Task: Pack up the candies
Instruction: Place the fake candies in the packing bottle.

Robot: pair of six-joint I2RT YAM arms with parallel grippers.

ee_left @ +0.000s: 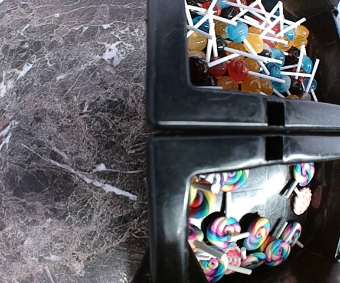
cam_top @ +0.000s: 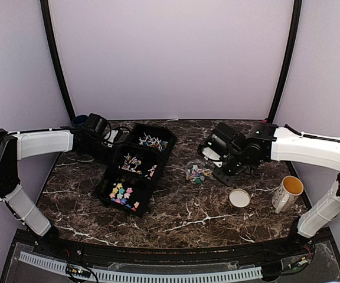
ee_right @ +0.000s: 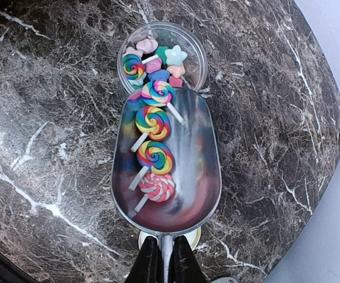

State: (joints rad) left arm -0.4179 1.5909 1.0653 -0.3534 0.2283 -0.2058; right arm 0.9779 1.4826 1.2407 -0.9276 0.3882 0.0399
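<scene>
My right gripper (ee_right: 166, 259) is shut on the handle of a metal scoop (ee_right: 188, 165). The scoop holds several swirl lollipop candies (ee_right: 153, 122), and its tip rests at the rim of a small clear jar (ee_right: 195, 50) that holds more candies (ee_right: 158, 62). The jar (cam_top: 196, 171) stands mid-table, left of my right gripper (cam_top: 220, 171). A black three-part tray (cam_top: 112, 177) holds round lollipops (ee_left: 247, 53), swirl lollipops (ee_left: 241, 233) and bright star-shaped sweets (cam_top: 123, 193). My left gripper (ee_left: 164, 274) is at the tray's left wall (ee_left: 167, 194), and its dark fingers seem closed on that wall.
A round tan lid (cam_top: 239, 198) lies right of the jar, partly under the scoop in the right wrist view (ee_right: 190, 237). A white mug (cam_top: 288, 191) with a yellow inside stands near the right edge. A dark blue cup (cam_top: 80, 119) sits at the back left.
</scene>
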